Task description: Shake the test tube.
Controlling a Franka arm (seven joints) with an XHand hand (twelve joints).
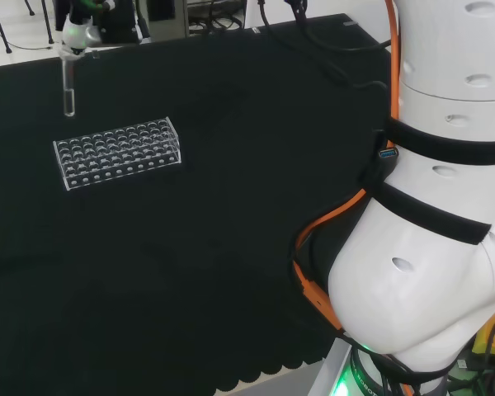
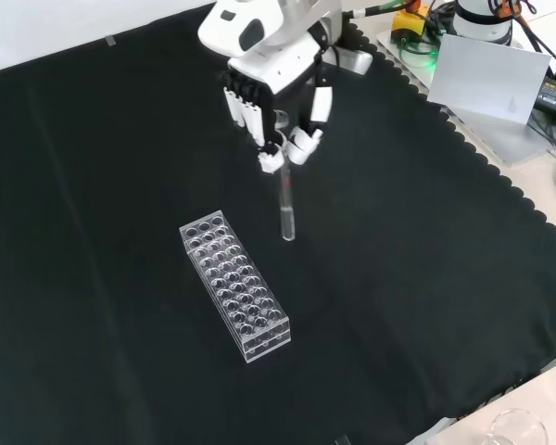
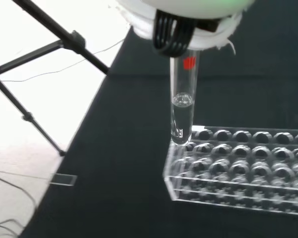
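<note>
Nearest in the front view, a clear glass vessel (image 2: pixel 517 428) is seen at the lower right edge, just off the black cloth of the bench (image 2: pixel 426 278). Farther in, a clear test tube rack (image 2: pixel 234 284) is laid on the cloth, its long side running diagonally; in the head view the rack (image 1: pixel 118 152) is seen at the left. Beyond it, the test tube (image 2: pixel 286 206) is held upright in the air, clear of the rack and just beside its far end. Its top is pinched between the curled fingers and thumb of the hand (image 2: pixel 276 116), which comes in from the top of the view. Close up in the wrist view, a little clear liquid is shown in the tube's lower part (image 3: pixel 182 117) (a red mark is seen near its top).
</note>
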